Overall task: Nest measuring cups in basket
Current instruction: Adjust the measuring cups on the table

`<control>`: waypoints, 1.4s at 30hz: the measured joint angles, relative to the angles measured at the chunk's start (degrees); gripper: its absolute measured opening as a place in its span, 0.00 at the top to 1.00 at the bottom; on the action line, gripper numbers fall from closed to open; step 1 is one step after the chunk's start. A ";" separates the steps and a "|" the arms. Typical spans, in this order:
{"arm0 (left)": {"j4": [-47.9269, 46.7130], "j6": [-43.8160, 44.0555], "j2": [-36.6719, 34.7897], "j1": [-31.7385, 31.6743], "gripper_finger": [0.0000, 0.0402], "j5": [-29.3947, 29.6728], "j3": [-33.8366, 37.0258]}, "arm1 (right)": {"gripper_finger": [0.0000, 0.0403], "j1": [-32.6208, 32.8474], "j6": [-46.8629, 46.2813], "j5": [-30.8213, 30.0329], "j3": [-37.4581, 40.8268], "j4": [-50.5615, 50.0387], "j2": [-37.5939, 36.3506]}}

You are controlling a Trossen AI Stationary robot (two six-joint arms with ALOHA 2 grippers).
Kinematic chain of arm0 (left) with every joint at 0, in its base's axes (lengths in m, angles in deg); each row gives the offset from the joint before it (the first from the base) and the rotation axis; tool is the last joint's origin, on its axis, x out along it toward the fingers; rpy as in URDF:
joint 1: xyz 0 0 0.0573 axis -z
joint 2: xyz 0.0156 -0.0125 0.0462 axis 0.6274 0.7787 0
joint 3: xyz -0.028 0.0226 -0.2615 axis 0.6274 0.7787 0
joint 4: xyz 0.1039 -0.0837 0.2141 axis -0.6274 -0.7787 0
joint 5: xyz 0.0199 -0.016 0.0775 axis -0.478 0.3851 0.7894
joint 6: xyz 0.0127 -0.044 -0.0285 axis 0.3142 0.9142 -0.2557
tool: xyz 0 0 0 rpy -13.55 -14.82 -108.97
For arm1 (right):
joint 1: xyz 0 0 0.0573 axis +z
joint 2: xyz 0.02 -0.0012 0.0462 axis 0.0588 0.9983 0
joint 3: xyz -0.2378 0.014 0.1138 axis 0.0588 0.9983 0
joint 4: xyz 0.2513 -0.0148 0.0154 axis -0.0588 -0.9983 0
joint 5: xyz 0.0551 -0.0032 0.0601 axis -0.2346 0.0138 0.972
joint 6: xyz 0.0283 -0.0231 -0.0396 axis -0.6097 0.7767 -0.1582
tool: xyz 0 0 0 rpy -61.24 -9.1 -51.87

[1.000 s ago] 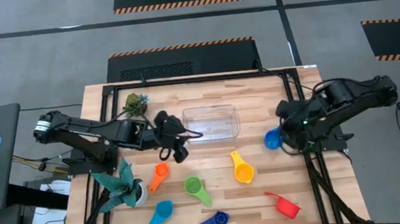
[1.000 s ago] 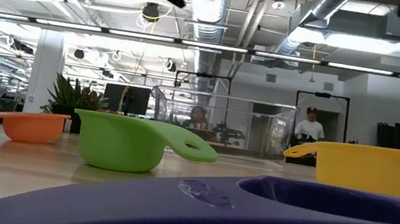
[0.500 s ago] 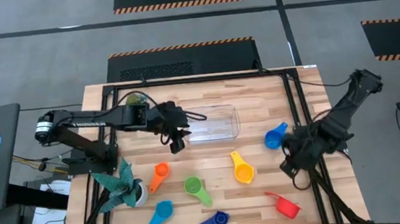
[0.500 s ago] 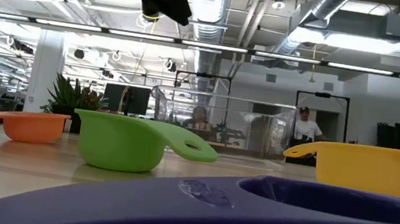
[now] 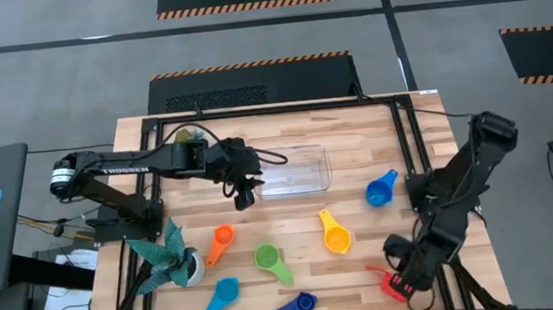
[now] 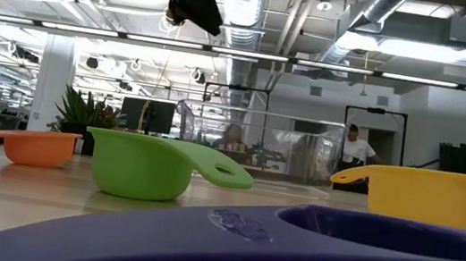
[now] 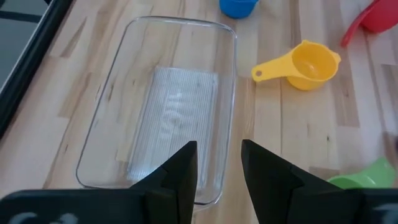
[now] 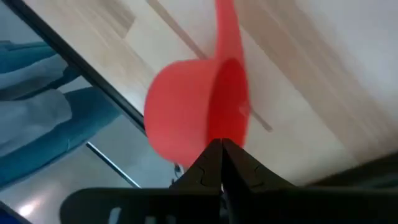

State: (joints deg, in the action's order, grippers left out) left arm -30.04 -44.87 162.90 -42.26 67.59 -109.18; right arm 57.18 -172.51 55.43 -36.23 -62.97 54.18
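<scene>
Right gripper point(image 5: 404, 282) moved to red cup point(image 8: 196, 121), wooden table point(image 5: 356, 143)

even, bright overhead lighting; ceiling strip lights point(image 6: 225, 50) visible in low view. shadows on table point(image 5: 355, 138) soft, short. dark blue cup point(image 6: 290, 246) near lens, blurred. red cup point(image 8: 193, 118) close-up, soft, motion-blurred. basket point(image 7: 161, 106) shows faint glare.
</scene>
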 joint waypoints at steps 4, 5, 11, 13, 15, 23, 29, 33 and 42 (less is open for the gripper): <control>0.00 -0.66 0.00 0.00 0.72 0.01 0.00 | 0.96 -2.00 2.18 0.06 0.00 4.94 2.64; 0.00 -0.87 0.00 0.00 0.72 -0.01 0.00 | 0.96 -2.58 3.12 -0.02 0.00 7.10 2.90; -0.02 -3.09 0.00 0.00 0.72 -0.41 0.00 | 0.95 -5.61 6.40 -0.28 -0.13 16.51 3.02; -0.02 -3.80 0.00 0.00 0.72 -0.41 0.00 | 0.95 -6.29 5.66 -0.58 -0.10 15.20 2.95; -0.05 -4.18 0.00 0.00 0.72 -0.42 0.00 | 0.95 -6.79 5.30 -1.07 -0.09 14.31 2.95; -1.62 -6.63 -0.02 0.02 0.72 -0.46 0.00 | 0.95 -7.36 5.65 -1.74 -0.07 15.82 2.95; 0.96 -9.97 -0.02 0.02 0.72 -2.89 0.00 | 0.95 -10.29 10.14 -11.11 -0.07 12.55 1.08; 1.09 -3.70 -0.02 0.21 0.72 -3.71 0.00 | 0.96 -10.30 18.41 -7.02 -0.07 14.14 -1.25; 1.29 4.70 -0.02 3.87 0.72 3.72 0.00 | 0.96 -3.23 21.69 -1.39 -0.51 21.23 4.30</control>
State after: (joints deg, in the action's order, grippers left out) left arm -28.75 -40.17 162.88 -38.38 71.31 -109.18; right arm 53.96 -150.82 54.04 -36.74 -41.75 58.49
